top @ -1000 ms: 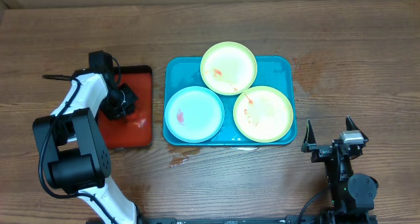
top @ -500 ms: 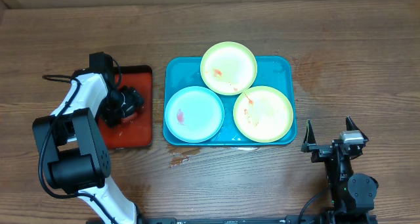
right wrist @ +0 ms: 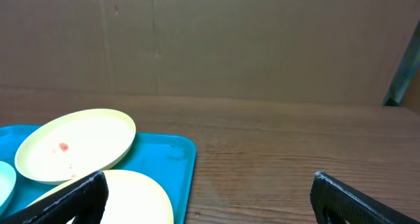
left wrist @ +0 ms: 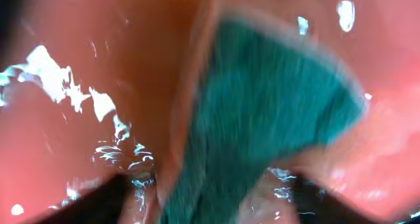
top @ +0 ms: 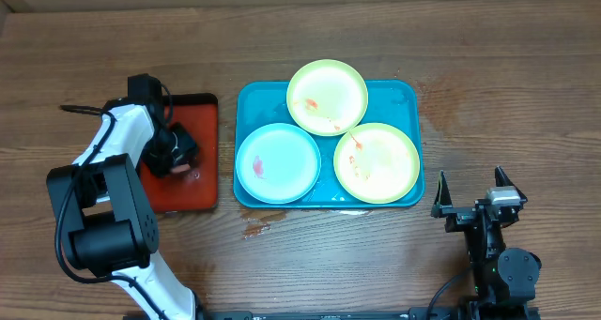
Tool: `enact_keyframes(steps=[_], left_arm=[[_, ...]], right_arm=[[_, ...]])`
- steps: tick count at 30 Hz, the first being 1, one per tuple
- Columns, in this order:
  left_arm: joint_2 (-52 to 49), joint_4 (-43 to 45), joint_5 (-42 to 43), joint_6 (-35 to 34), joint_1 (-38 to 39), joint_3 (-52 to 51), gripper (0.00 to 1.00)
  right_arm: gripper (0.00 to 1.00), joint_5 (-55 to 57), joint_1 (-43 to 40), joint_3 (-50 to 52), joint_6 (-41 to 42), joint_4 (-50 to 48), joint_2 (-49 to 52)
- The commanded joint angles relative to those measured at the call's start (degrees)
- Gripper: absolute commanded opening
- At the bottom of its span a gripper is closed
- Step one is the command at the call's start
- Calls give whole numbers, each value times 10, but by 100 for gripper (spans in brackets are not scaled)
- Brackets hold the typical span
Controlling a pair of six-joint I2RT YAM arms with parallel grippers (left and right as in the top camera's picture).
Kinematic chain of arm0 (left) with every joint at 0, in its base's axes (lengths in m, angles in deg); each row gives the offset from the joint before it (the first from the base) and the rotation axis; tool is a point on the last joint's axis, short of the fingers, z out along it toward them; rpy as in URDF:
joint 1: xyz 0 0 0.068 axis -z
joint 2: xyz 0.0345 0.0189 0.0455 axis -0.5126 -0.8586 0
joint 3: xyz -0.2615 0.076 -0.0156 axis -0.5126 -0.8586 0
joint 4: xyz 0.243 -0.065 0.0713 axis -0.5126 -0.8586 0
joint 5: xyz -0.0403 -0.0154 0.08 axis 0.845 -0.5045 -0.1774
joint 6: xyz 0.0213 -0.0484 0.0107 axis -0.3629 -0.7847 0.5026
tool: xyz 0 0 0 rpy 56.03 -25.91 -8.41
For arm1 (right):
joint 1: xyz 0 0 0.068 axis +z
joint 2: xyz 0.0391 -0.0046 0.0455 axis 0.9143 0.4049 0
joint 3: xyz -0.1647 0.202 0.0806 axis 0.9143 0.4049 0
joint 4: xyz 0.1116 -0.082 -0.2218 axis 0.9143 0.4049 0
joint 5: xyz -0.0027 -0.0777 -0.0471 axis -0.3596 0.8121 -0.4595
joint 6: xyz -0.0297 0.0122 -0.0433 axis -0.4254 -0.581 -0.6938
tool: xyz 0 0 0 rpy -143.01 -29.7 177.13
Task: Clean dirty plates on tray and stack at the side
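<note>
**Sponge pickup on the wet tray, plates not yet wiped**

Your left claw (top: 174, 151) is down on the red-orange tray (top: 197, 187), which sits toward the left edge of the tabletop (top: 526, 67). In the left wrist view, a teal-green sponge (left wrist: 262, 119) lies on that tray's wet, glistening floor, with a dark finger showing on either side of it at the bottom of the picture. The view is blurred, but the claw is not pinching the sponge, only straddling it.

I judge this to be the fetch-the-sponge step, so the cleaning itself has not begun. All three plates lie on the turquoise tray (top: 249, 95) in the middle of the tabletop, well apart from the left claw. The white plate with the pale blue rim (top: 278, 163) is nearest it, on the tray's left side. One yellow-green plate (top: 327, 97) overhangs the tray's far rim, and the other yellow-green plate (top: 377, 162) sits at the near right. Each one shows red-orange smears, and nothing is stacked at the side yet.

Your next move calls for a firm hold on the sponge. Lift it clear of the red-orange tray's rim, then carry it right to the white plate.

Your right claw (top: 474, 198) is parked near the near right corner with its fingers spread wide and nothing between them. The turquoise tray's corner is just to its left.
</note>
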Motion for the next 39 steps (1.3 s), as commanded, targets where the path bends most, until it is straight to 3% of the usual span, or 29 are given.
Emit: enact_keyframes(steps=[1,3,4,7,8,11,17,23,27,30,37,39], left_arm=[[-8,27,-48,3,1,10,100],[-8,36,-48,3,1,10,96],[-8,38,-47,2,1,10,88],[-8,39,-46,2,1,10,51],[-8,36,-42,2,1,10,44],[-5,26,-28,3,1,11,37],[-3,-73,-24,3,1,81,4],[-3,-243,-24,2,1,238,4],[-3,-309,-24,2,1,313,4],[-5,-295,-24,-1,2,308,4],[-8,-144,-26,0,10,144,4],[-8,-139,-21,21,3,142,4]], right_arm=[[100,6,3,6,0,-3,-4],[100,6,3,6,0,-3,-4],[100,6,3,6,0,-3,-4],[100,6,3,6,0,-3,-4],[100,6,3,6,0,-3,-4],[100,6,3,6,0,-3,-4],[100,6,3,6,0,-3,-4],[100,6,3,6,0,-3,-4],[100,6,3,6,0,-3,-4],[100,6,3,6,0,-3,-4],[100,6,3,6,0,-3,-5],[100,6,3,6,0,-3,-4]])
